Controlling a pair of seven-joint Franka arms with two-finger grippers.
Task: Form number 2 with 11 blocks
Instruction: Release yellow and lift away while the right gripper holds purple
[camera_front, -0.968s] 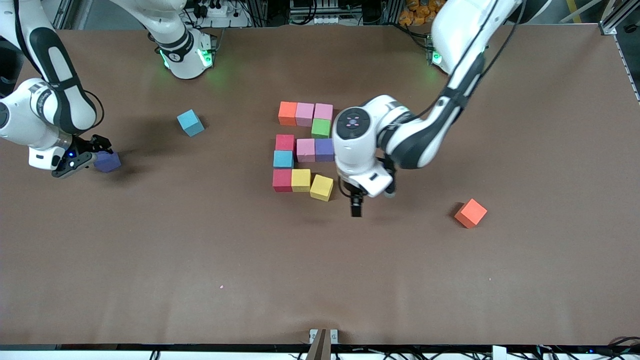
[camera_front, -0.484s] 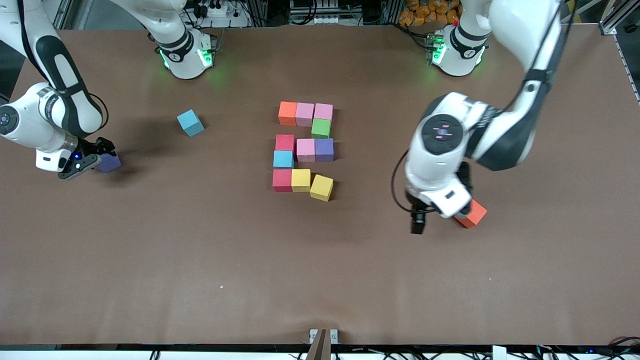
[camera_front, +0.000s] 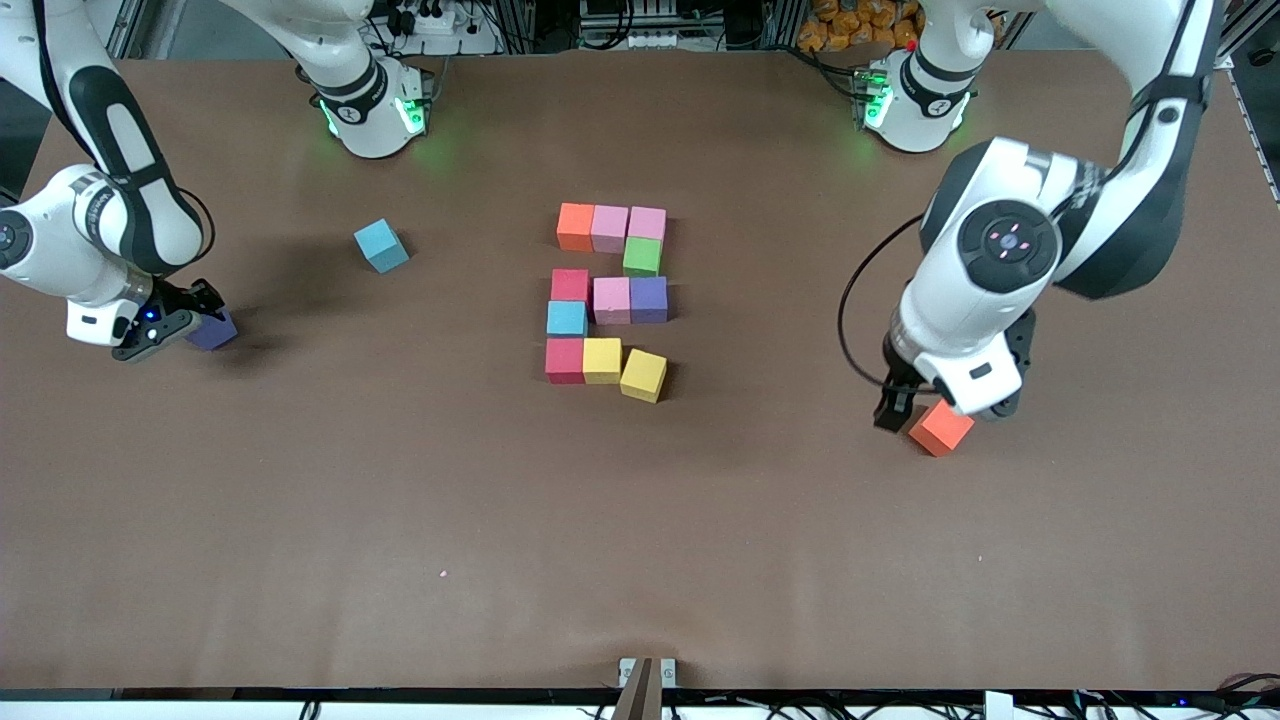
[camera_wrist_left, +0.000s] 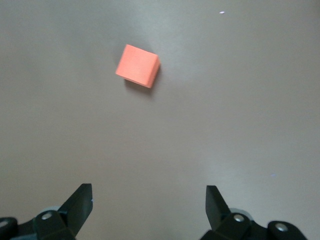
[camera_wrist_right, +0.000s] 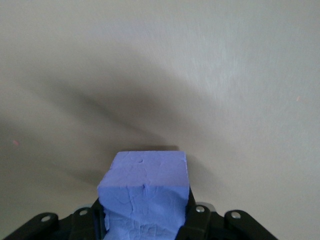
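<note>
Closest to the front camera we've got the left gripper (camera_front: 925, 410) hanging over the table (camera_front: 400, 520) at the left arm's end, fingers (camera_wrist_left: 80, 205) spread wide with nothing between them. The loose orange-red block (camera_front: 941, 428) sits just under and beside it; in the left wrist view that block (camera_wrist_left: 138, 66) lies ahead of the open fingertips, untouched.

Toward the middle from that gripper is the number 2 (camera_front: 607, 298), mostly built. Its nearest row is crimson, yellow, then a second yellow block (camera_front: 643, 375) twisted out of line. Farther up come cyan, then crimson-pink-purple, then green, then orange-pink-pink.

At the right arm's end, the right gripper (camera_front: 190, 318) is down at the table, clamped on a blue-purple block (camera_wrist_right: 144, 192). A spare cyan block (camera_front: 381, 245) sits farther from the camera, between that gripper and the digit.
</note>
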